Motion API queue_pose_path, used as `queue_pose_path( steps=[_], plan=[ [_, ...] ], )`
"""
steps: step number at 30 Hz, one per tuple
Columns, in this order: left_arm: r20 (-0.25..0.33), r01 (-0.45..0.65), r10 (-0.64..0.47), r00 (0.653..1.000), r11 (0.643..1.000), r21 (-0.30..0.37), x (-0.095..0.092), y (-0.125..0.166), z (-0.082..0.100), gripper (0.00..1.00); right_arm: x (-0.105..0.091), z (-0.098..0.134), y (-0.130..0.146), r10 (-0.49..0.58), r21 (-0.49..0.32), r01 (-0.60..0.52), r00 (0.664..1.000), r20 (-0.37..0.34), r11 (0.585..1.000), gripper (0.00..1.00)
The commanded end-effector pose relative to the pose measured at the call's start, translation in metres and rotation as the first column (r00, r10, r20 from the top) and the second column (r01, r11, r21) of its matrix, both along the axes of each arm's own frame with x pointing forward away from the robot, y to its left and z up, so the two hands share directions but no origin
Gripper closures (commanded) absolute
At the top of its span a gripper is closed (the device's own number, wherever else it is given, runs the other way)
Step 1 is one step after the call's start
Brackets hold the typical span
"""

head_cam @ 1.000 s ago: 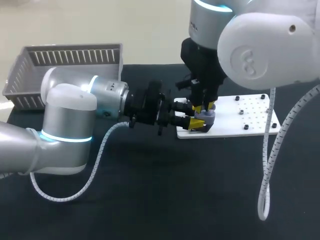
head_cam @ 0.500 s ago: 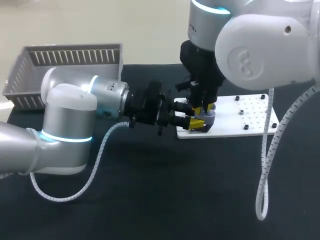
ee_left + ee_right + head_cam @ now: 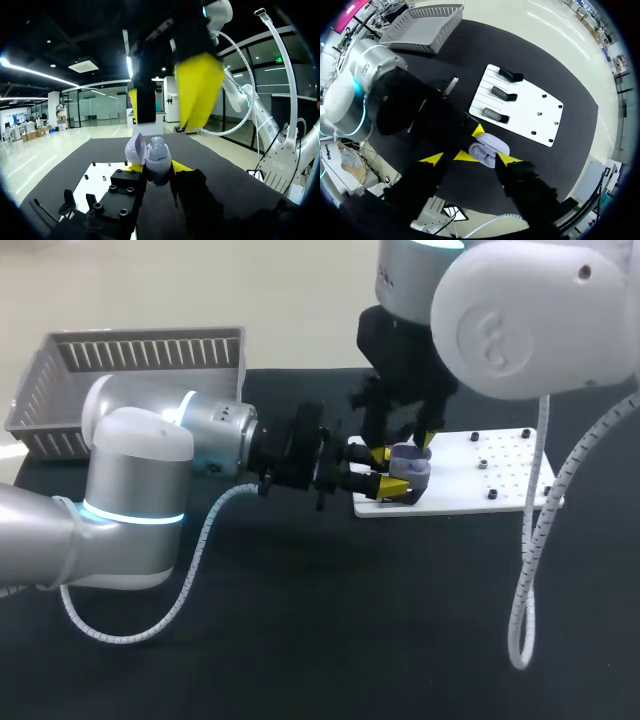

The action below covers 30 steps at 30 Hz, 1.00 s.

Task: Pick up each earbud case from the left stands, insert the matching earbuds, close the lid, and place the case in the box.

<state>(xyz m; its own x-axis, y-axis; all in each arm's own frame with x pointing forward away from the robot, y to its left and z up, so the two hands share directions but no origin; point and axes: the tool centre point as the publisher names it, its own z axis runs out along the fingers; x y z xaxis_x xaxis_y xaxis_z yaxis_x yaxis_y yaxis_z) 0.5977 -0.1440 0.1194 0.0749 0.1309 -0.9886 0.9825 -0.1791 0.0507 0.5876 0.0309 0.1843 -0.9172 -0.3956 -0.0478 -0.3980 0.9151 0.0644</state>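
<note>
Left gripper (image 3: 388, 480) pinches the lavender earbud case (image 3: 411, 466) from both sides, lid open, over the white stand plate (image 3: 495, 480) edge. Right gripper (image 3: 405, 446) hangs just above the case, fingers spread, clear of it.

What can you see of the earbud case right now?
The earbud case is a small, rounded, pale lavender shell, glossy like plastic, its lid hinged open beside the body. The left claw grips it from two sides, beside the white board's end. The right claw hangs open just above, not touching.
</note>
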Motion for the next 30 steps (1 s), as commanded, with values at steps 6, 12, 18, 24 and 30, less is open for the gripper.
queue_pose_path(
  steps=[6,12,18,24,30],
  plan=[
    [0.0,-0.002,0.002,1.0,1.0,0.002,-0.001,0.0,0.0,1.0,0.013,0.031,-0.028,-0.188,0.051,0.183,0.974,0.123,0.982,0.0],
    [0.0,-0.002,0.002,1.0,1.0,0.002,-0.001,0.0,0.0,1.0,0.035,0.024,-0.049,-0.333,0.08,0.324,0.929,0.164,0.943,0.0],
    [0.0,-0.002,0.002,1.0,1.0,0.002,-0.001,0.0,0.0,1.0,0.052,0.01,-0.061,-0.371,0.062,0.366,0.92,0.13,0.929,0.0],
    [0.0,-0.002,0.002,1.0,1.0,0.002,-0.001,0.0,0.0,1.0,0.06,0.0,-0.068,-0.384,0.065,0.379,0.917,0.11,0.923,0.0],
    [0.0,-0.002,0.002,1.0,1.0,0.002,-0.001,0.0,0.0,1.0,0.067,-0.016,-0.073,-0.386,0.054,0.383,0.919,0.076,0.922,0.0]
  ],
)
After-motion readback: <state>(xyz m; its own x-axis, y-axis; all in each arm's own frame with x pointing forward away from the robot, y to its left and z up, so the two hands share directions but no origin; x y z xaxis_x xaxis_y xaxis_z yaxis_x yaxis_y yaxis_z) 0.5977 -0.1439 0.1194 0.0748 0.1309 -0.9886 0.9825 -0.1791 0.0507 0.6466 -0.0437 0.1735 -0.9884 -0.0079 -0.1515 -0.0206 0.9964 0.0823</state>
